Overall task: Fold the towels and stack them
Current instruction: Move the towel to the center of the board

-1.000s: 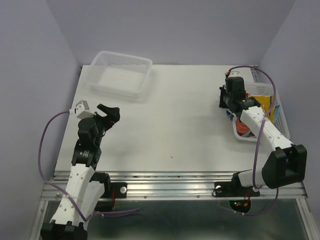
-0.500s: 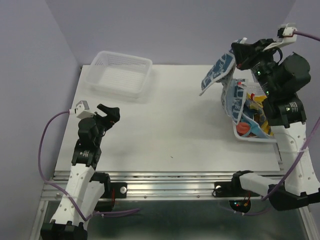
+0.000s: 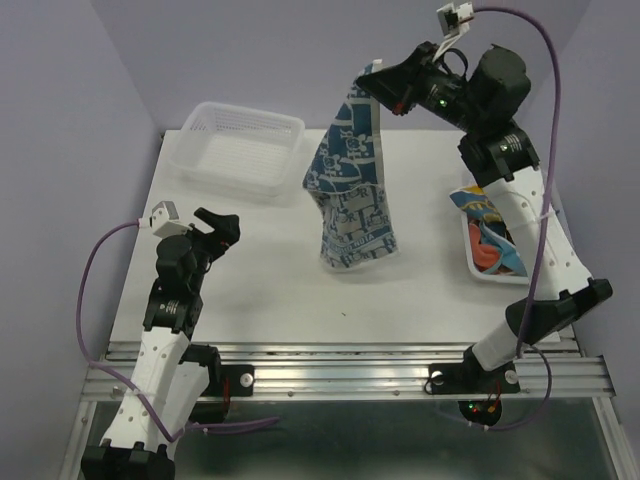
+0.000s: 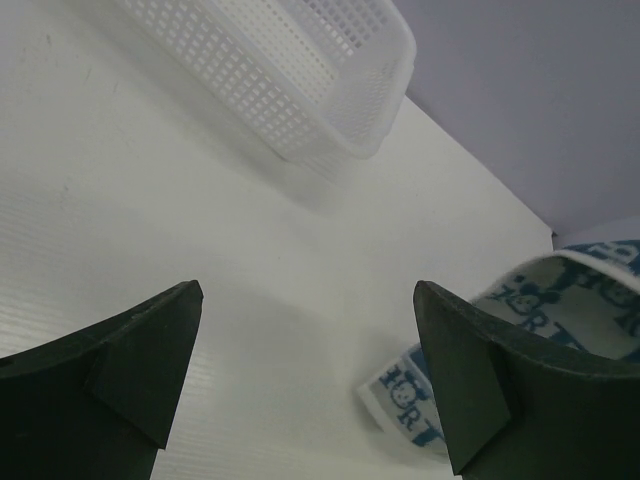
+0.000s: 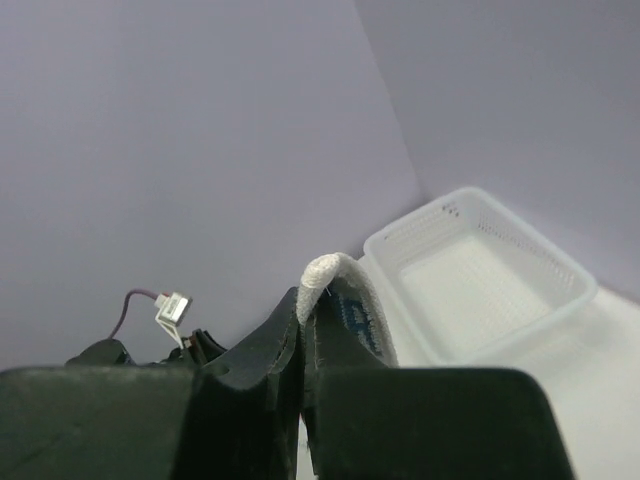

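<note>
right pincer [image 3: 374, 88] clamped on a thin blue-and-white printed towel [image 3: 350, 190] hanging over the white surface [image 3: 260, 280]; left pincer [image 3: 220, 226] spread wide, holding nothing.

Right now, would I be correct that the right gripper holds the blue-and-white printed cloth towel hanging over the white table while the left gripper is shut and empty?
Not quite: the left gripper is open, jaws wide apart in the left wrist view, and empty. The right gripper does hold the blue-and-white printed cloth towel hanging over the white table.
</note>
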